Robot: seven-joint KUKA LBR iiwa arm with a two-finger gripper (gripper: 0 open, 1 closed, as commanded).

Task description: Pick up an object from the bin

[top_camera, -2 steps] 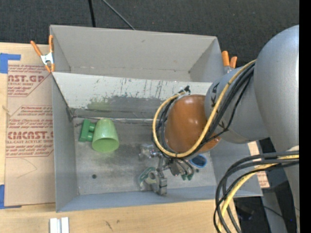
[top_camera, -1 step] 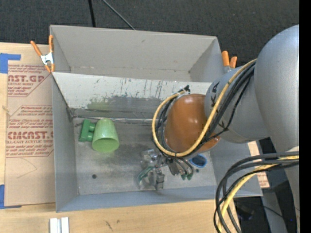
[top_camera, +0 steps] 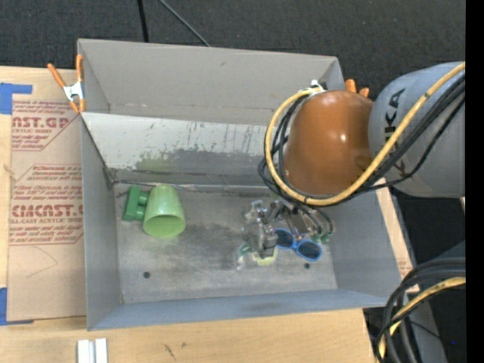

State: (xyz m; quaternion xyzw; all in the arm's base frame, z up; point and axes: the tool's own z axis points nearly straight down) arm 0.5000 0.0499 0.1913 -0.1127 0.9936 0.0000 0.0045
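My gripper (top_camera: 265, 229) is low in the right half of the bin, below the arm's orange dome. Right beside it on the right lies a blue thing with dark round parts (top_camera: 299, 246), like toy sunglasses, touching or nearly touching the gripper. A small pale yellow-green thing (top_camera: 262, 259) lies on the bin floor just under the gripper's tip. I cannot make out whether either one is between its jaws.
A light green cup (top_camera: 164, 212) lies on its side at the left of the bin floor. A darker green block (top_camera: 136, 203) rests against its left side. The arm and its cables hang over the bin's right end.
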